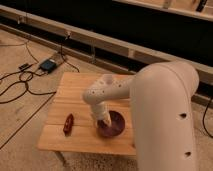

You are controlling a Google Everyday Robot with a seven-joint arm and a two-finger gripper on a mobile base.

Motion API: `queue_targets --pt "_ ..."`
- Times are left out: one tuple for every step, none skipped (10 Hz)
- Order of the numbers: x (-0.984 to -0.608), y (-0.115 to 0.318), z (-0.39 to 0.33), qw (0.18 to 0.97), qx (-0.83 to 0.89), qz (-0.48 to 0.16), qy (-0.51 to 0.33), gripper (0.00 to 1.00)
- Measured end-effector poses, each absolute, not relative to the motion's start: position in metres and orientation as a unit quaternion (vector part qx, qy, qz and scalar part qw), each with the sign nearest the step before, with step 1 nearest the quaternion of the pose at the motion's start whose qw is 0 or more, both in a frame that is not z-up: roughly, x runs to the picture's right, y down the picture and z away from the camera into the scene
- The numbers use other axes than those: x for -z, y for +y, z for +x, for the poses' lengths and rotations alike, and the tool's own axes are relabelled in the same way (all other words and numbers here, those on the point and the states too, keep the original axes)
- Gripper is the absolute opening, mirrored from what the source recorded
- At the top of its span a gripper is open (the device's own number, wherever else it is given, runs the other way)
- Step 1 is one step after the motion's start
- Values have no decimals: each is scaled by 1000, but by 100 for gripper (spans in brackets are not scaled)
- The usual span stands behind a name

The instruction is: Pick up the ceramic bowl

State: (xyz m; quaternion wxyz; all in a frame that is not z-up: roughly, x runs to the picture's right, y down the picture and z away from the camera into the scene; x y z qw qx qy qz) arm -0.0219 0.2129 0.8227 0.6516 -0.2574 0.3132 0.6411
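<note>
The ceramic bowl point(114, 125) is a round mauve bowl with a darker inside, sitting near the front middle of the small wooden table point(75, 95). My white arm reaches in from the right and bends down over it. My gripper point(103, 120) is at the bowl's left rim, pointing down into it. The arm's wrist hides the fingertips and part of the bowl.
A small red oblong object point(68, 124) lies on the table's front left. A blue device point(48, 65) with black cables point(15, 85) lies on the floor to the left. A low dark wall with rails runs along the back.
</note>
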Motion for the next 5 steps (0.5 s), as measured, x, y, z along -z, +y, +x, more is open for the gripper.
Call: queue_targets --pt "-823 213 -23 650 -642 -260 313 31" --pt "-821 214 -25 646 -643 -269 310 22" --pt "-818 212 -29 640 -647 -284 301 11" --pt "-814 209 -34 632 -654 -299 289 3" --pt "-811 206 -36 627 -658 -308 281 0"
